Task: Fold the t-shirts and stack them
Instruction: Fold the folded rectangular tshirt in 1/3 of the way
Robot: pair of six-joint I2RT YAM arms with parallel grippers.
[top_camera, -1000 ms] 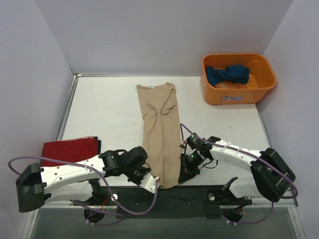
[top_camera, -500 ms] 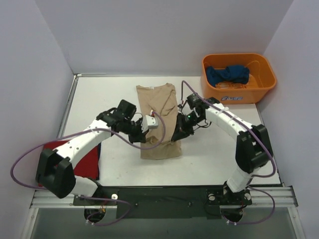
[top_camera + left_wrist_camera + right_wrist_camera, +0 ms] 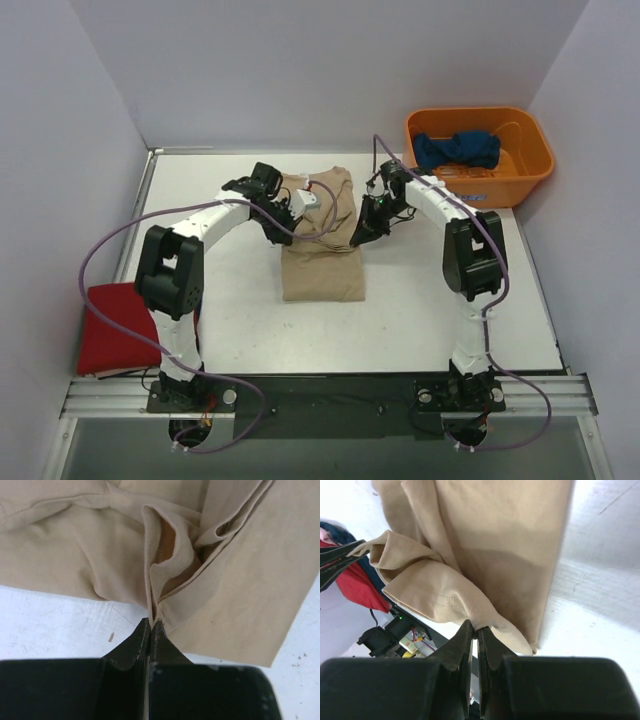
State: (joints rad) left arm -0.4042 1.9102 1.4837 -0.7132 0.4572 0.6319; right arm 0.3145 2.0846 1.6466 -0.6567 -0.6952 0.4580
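Note:
The tan t-shirt lies folded in the middle of the table, its near end doubled back over the far half. My left gripper is shut on the shirt's left hem corner. My right gripper is shut on the right hem corner. Both hold the folded-over edge a little above the lower layer. The red t-shirt lies folded at the near left, with a dark blue edge under it in the right wrist view. A dark blue t-shirt lies crumpled in the orange bin.
The orange bin stands at the far right corner. White walls close the back and both sides. The arms' base rail runs along the near edge. Purple cables loop from both arms over the table.
Both grippers carried the tan shirt's near hem away from the bases toward the far end, folding the long strip in half. The red shirt is uncovered now.

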